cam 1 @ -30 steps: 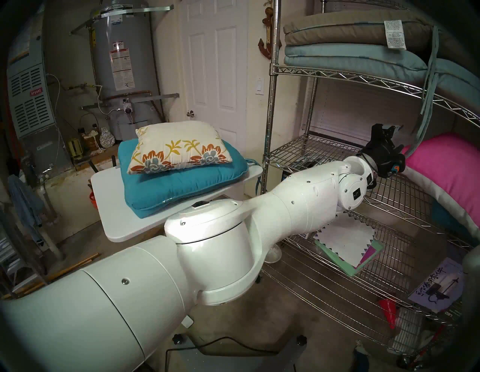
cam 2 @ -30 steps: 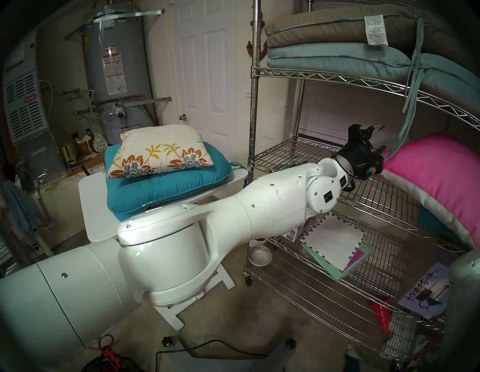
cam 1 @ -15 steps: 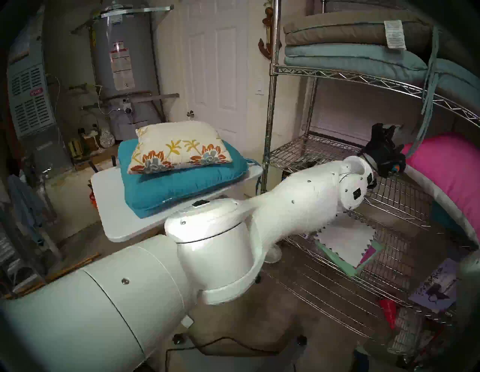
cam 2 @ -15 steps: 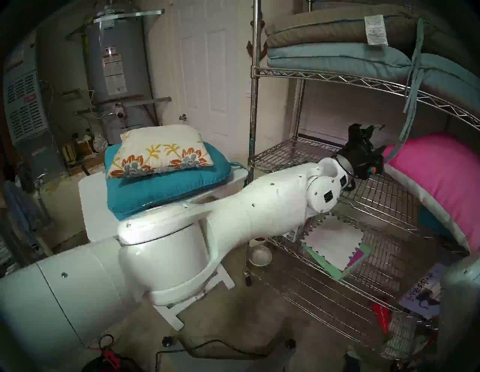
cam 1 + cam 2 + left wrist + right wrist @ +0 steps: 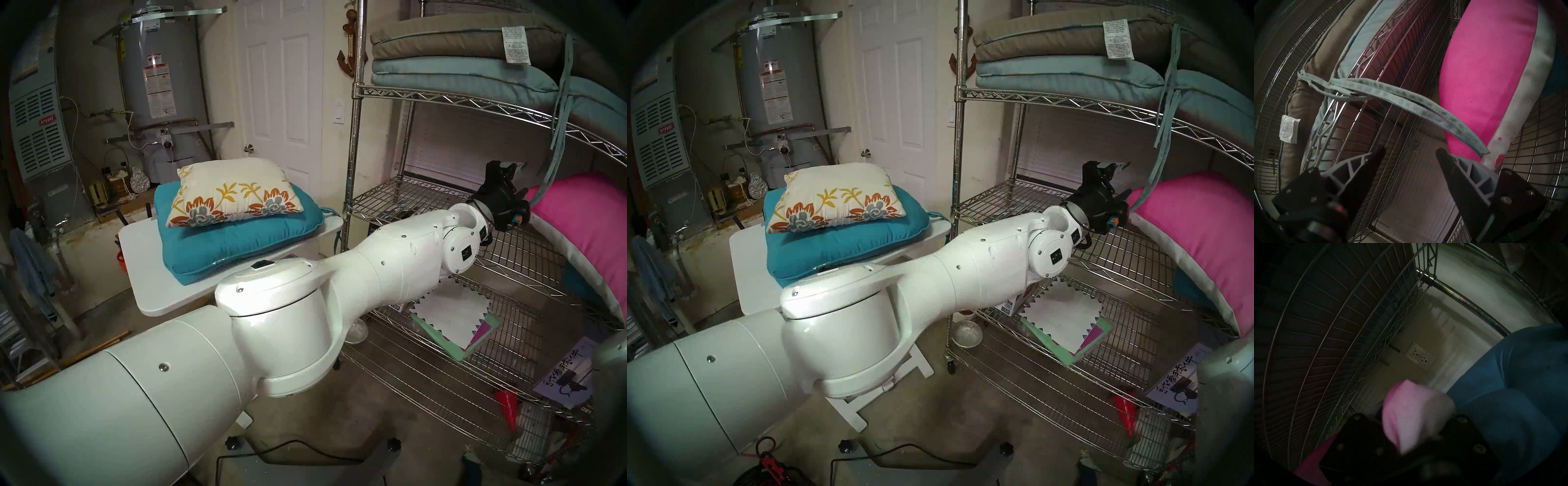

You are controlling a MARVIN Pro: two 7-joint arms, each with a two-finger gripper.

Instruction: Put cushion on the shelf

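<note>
Sitting at the left on the white counter (image 5: pixel 146 271): a teal cushion (image 5: pixel 237 244), and flat on top of it the cushion (image 5: pixel 234 193) with orange flowers and yellow sprigs, touched by neither hand and well apart from the shelf's tiers.

Standing just right of the counter: the shelf (image 5: pixel 353 169), chrome wire, several tiers.

- Top tier in view: holds a tan cushion (image 5: pixel 441 37) stacked on pale blue cushions (image 5: pixel 441 71), with blue-grey ties (image 5: pixel 1407 100) dangling over the front edge.
- Middle tier: bare wire at its left half; farther right, carries a pink pillow (image 5: pixel 583 220) with a white edge, lying over another teal cushion (image 5: pixel 1517 378).
- Next tier down: holds a white zigzag-edged sheet (image 5: pixel 451 312) on green and purple folders, and a printed sheet with dark characters.
- Lowest tier: carries a red item (image 5: pixel 505 404), too small to identify.

Reaching in over the middle tier: the left hand (image 5: pixel 1410 151), fingers apart with nothing between them, just beside the pink pillow's white edge, the ties hanging across in front.

Seen only from its own dim wrist view, farthest right: the right hand (image 5: pixel 1412 443), clamped on a corner of the pink pillow, which bulges out between the dark fingers.
</note>
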